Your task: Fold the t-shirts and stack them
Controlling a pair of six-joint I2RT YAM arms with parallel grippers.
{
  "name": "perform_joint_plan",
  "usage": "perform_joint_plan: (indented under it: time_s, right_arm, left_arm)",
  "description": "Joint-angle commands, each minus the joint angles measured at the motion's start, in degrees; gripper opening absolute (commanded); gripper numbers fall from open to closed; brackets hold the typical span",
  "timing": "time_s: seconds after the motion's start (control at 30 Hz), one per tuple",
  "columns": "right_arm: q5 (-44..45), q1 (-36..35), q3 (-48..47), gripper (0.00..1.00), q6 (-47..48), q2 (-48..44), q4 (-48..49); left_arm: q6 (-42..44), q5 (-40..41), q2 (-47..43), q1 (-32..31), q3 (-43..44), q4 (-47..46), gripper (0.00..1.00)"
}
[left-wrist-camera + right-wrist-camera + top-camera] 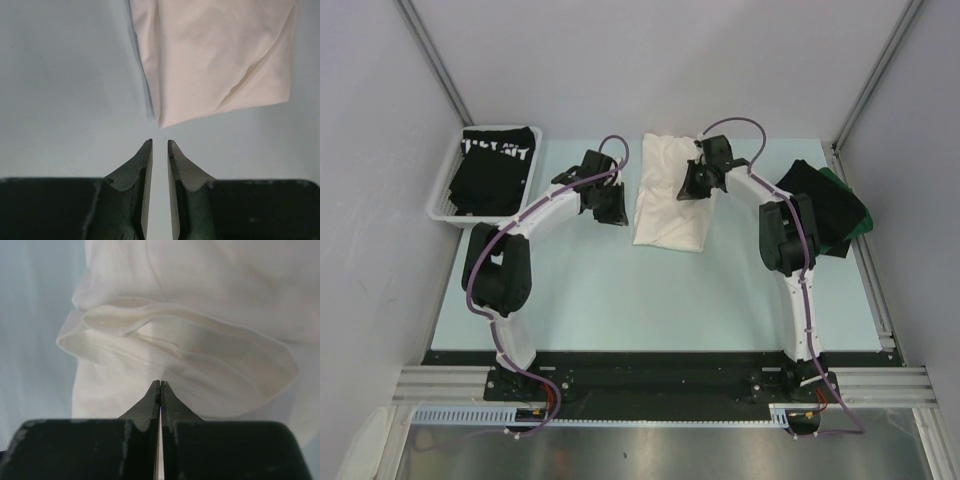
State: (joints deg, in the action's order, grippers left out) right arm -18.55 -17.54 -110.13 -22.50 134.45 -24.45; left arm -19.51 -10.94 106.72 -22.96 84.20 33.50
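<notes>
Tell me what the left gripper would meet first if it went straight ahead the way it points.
Probably the near corner of the white t-shirt, which lies just beyond the left gripper; only table shows between them, though height is unclear.

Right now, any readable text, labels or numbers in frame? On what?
Black tee in the basket: white block lettering across the top, too small and blurred to read.
White tee: no print showing in any view.
Nothing else legible.
</notes>
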Motion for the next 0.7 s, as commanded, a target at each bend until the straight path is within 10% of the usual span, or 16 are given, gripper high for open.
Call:
perform_joint_plan:
  time_s: [0.0,0.67]
  right_arm:
    - [-0.4,-1.3,2.0,0.00,-0.9,-6.7,3.6]
    - [0.2,-4.1,6.9,0.00,-2.0,-6.5,4.5]
  left_arm:
    - [-0.4,-1.3,-2.1,0.3,-0.3,-1.6,0.22]
    - [1.1,-2.0,-2.5,0.3,-1.2,-1.7,0.23]
